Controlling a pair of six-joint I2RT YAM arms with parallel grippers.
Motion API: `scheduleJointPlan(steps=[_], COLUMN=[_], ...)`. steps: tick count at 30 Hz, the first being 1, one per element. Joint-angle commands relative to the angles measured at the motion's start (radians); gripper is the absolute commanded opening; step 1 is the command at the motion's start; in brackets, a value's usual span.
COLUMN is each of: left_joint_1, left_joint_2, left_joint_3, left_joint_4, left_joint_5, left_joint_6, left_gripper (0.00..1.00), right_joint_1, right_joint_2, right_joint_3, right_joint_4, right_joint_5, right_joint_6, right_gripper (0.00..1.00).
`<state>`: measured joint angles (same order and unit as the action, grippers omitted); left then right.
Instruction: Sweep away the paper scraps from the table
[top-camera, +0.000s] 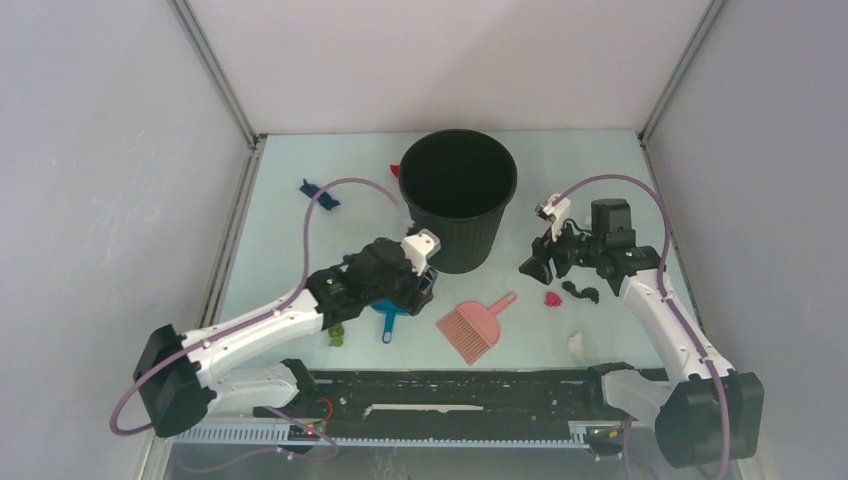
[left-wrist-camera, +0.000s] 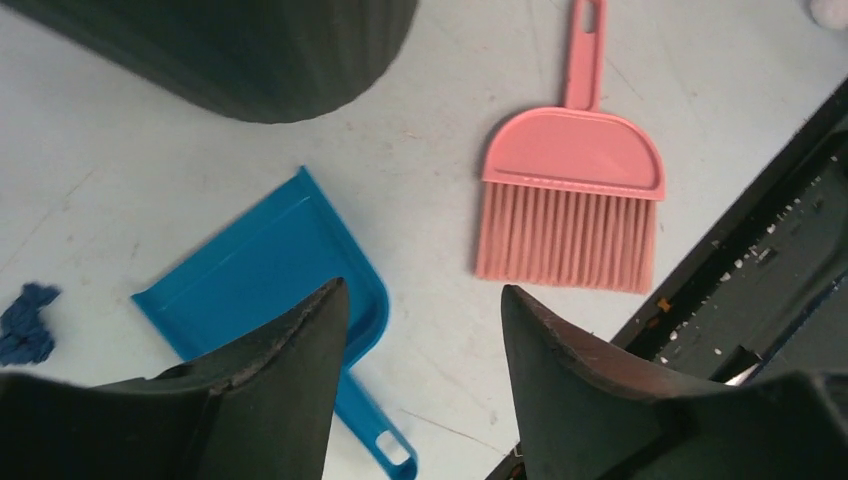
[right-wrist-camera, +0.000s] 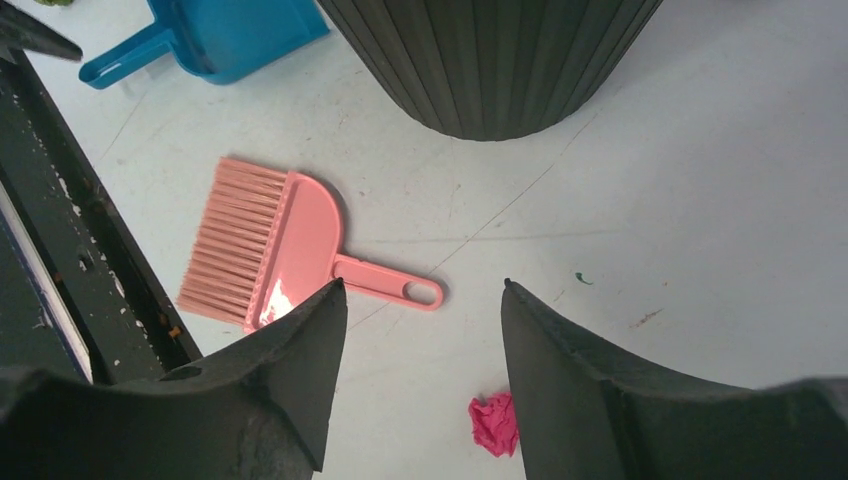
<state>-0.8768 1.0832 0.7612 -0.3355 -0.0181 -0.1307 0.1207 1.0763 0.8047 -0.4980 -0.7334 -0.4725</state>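
Two robot arms reach over a pale green table (top-camera: 290, 250) strewn with paper scraps (top-camera: 551, 298), none of them gathered up. The left claw (left-wrist-camera: 422, 295) hangs spread and empty above a blue dustpan (left-wrist-camera: 270, 260) that lies flat in front of a black bin (top-camera: 465, 240); in the wrist view one finger covers the pan's near edge, though whether it touches cannot be told. The right claw (right-wrist-camera: 422, 290) is likewise spread with nothing between its fingers, over bare table to the right of the bin, near the handle end of a pink brush (right-wrist-camera: 270, 250). The brush lies flat between the two arms, its bristles toward the near edge and its handle pointing up toward the right claw. A magenta scrap (right-wrist-camera: 495, 425) sits just below the right claw, with a black scrap (top-camera: 580, 292) beside it and a white scrap (top-camera: 577, 343) nearer the table's front edge. A green scrap (top-camera: 337, 335) lies beside the left arm, close to the dustpan's handle. A dark blue scrap (top-camera: 318, 193) rests well off to the left of the bin, and a red scrap (top-camera: 393, 171) lies against the bin's far left side. Purple cables (top-camera: 345, 185) loop up from both arms.
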Motion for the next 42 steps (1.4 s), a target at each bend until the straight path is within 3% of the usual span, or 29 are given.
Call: scheduleJointPlan(steps=[1,9,13,19,23,42], left_joint_1=[-0.079,-0.18,-0.215,-0.219,-0.219,-0.22], left_joint_2=[0.089,0.287,0.434,0.533,0.562,0.629], left_joint_3=[0.082,0.112,0.175,0.19,0.202,0.203], left_joint_4=[-0.008,0.091,0.074,0.119,0.1,0.112], left_joint_5=[-0.024,-0.117,-0.156,-0.136,-0.141,-0.154], left_joint_6=[0.012,-0.114,-0.096,-0.094,-0.086,-0.111], left_gripper=[0.63,0.55,0.54,0.48,0.43,0.41], right_joint_1=[0.012,0.015,0.015,0.022,0.022,0.019], right_joint_2=[-0.001,-0.012,-0.007,-0.014,-0.027,-0.025], right_joint_3=[-0.001,-0.001,-0.001,-0.001,-0.001,-0.001], right_joint_4=[-0.009,-0.01,-0.009,-0.017,-0.021,-0.031], right_joint_5=[0.02,0.033,0.041,0.038,0.023,0.02], right_joint_6=[-0.058,-0.058,-0.061,-0.071,-0.075,-0.081], right_gripper=[0.65,0.69,0.72,0.72,0.72,0.72])
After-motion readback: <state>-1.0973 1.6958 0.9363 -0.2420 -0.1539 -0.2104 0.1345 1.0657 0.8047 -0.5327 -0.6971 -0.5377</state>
